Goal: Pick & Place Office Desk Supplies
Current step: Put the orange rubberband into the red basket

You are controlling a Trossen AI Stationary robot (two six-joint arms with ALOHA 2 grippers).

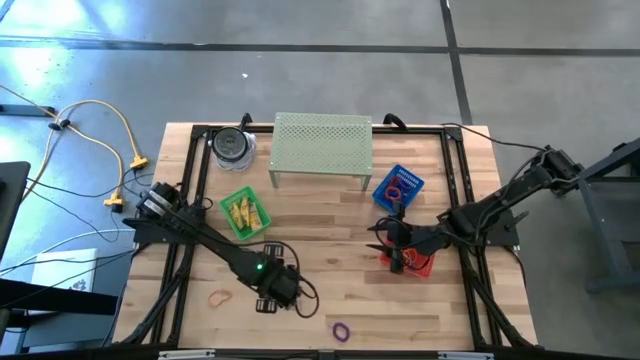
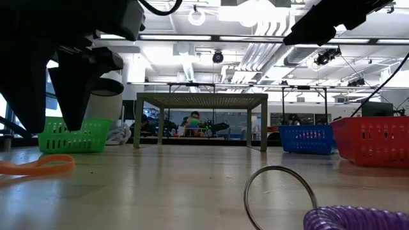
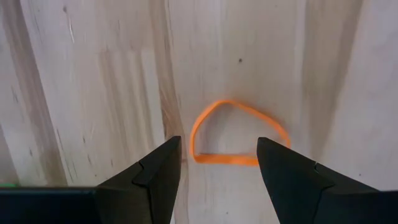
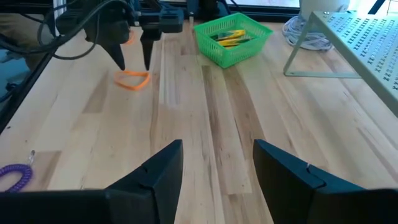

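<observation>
An orange band loop (image 3: pixel 239 134) lies flat on the wooden table near its front left. My left gripper (image 3: pixel 219 155) points down over it, open, with a finger on either side of the band's near edge and clear of it; the right wrist view shows its tips (image 4: pixel 132 65) just above the band (image 4: pixel 132 79). A purple coiled loop (image 1: pixel 342 330) with a metal ring (image 2: pixel 279 195) lies by the front edge. My right gripper (image 1: pixel 378 240) waits open above the red basket (image 1: pixel 412 263), nothing between its fingers (image 4: pixel 217 158).
A green basket (image 1: pixel 245 213) holds yellow pieces. A blue basket (image 1: pixel 398 187) holds a red band. The pale green perforated stand (image 1: pixel 322 145) and a dark-lidded jar (image 1: pixel 233 145) stand at the back. A black frame (image 1: pixel 190 180) borders the table.
</observation>
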